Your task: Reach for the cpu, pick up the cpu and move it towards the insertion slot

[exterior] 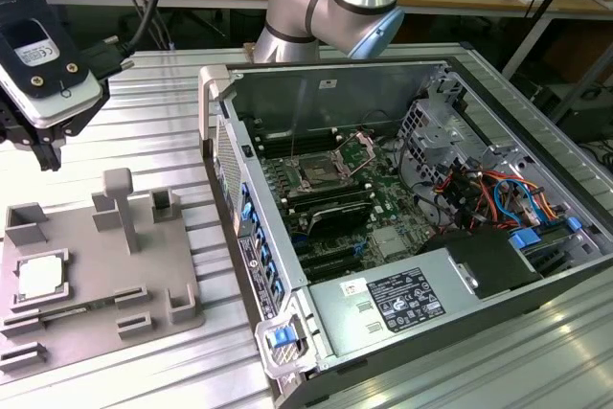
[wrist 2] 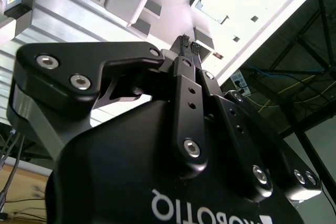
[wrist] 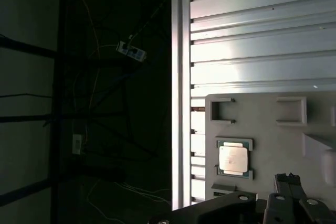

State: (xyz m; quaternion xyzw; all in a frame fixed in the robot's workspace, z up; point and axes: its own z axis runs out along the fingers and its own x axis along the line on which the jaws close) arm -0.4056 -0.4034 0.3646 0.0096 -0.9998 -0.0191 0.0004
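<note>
The cpu (exterior: 40, 278) is a small silvery square lying flat in a pocket of the grey tray (exterior: 91, 270), at the exterior view's left. The first wrist view shows the cpu (wrist: 233, 159) on that tray (wrist: 273, 129), a short way from my fingertips (wrist: 287, 180). My gripper (exterior: 45, 155) hangs above the table behind the tray, well above the cpu and touching nothing. Seen in the second wrist view, the gripper (wrist 2: 189, 43) has its two fingers pressed together with nothing between them. The insertion slot (exterior: 314, 175) lies inside the open computer case, on the green board.
The open computer case (exterior: 220, 112) stands to the right of the tray, with its near wall between them. Coloured cables (exterior: 498, 198) fill its right side. The arm's base (exterior: 326, 7) rises behind the case. The ribbed metal table (wrist: 262, 35) ends at an edge (wrist: 181, 77).
</note>
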